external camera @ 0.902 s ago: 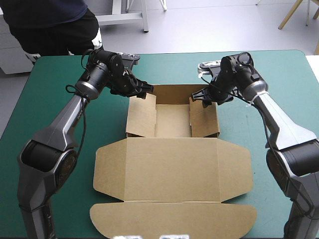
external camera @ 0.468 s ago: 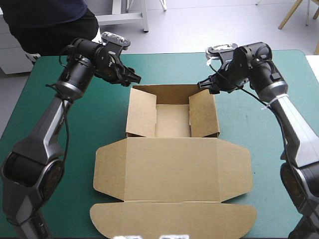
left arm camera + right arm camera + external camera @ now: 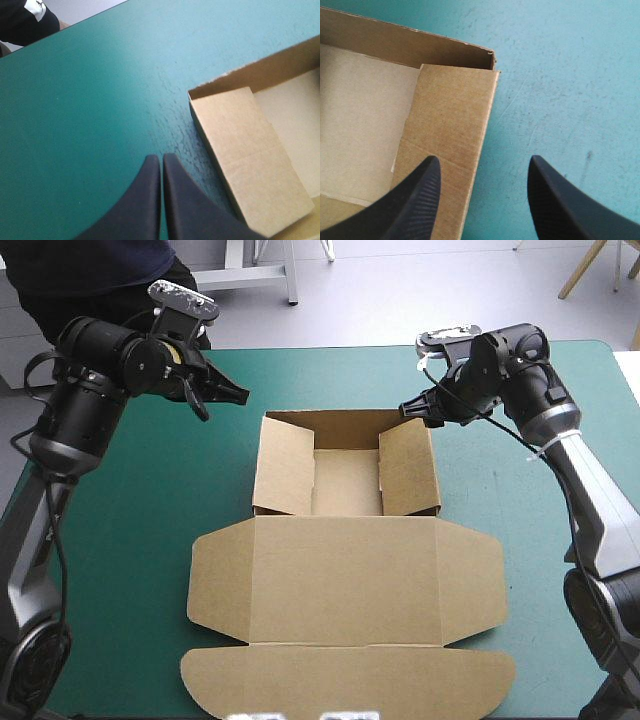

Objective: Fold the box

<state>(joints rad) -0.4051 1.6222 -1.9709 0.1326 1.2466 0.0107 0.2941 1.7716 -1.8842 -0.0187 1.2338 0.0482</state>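
**While the tray stands, the lid lies flat**

Although its far end has taken shape, the box (image 3: 345,570) is only part folded. It sits in the middle of the teal-green cover (image 3: 120,540). The tray (image 3: 347,480) lies toward the table's far edge, with its back wall upright and a side wall doubled inward on each side. From the tray's near edge the lid (image 3: 345,580) spreads flat toward the robot, its two side ears and the long rounded flap at the near end all lying on the cover.

The left gripper (image 3: 235,395) hangs off the tray's far left corner, clear of the board. In its wrist view the black fingers meet in one point (image 3: 161,167) over bare cover, closed on nothing. The right gripper (image 3: 410,410) is at the far right corner with its fingers half open (image 3: 484,160). One finger is above the right wall (image 3: 452,125) and the other above the cover just outside it. Whether either finger touches the board I cannot tell.

By my reading the tray stage looks unfinished, since both side walls stand unaided but their inner flaps are not yet pressed down. What is left seems to concern those flaps as well as the lid and its own flaps, which neither gripper is placed to reach.
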